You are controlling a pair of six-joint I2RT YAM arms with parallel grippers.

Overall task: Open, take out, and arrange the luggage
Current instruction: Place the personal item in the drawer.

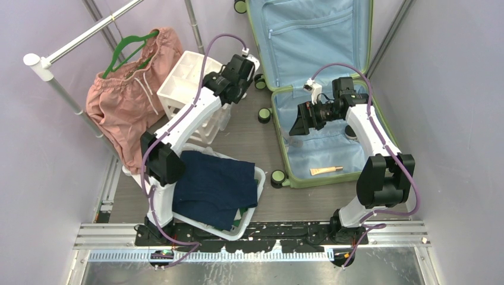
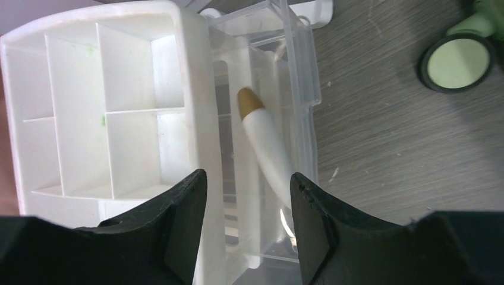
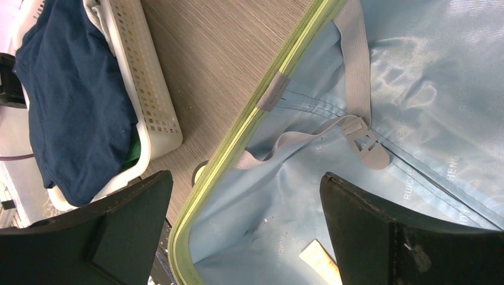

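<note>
Green luggage (image 1: 297,47) lying open flat at right, blue lining up, right gripper (image 3: 246,176) spread wide and empty above its lower half, left gripper (image 2: 248,178) parted, holding nothing, over a white tube (image 2: 264,142) lying in the drawer unit's (image 2: 107,89) clear drawer (image 2: 303,71)

Pale lilac walls (image 1: 30,154) close in the left, right and far sides of a grey wood-grain tabletop (image 1: 246,139). A metal clothes rail (image 1: 83,34) on slim uprights crosses the far left corner, and a white drawer unit (image 1: 185,76) stands just beside it. Aluminium rails (image 1: 267,228) and a scuffed steel sheet (image 1: 255,273) run along the near edge. The light is soft and even.
</note>
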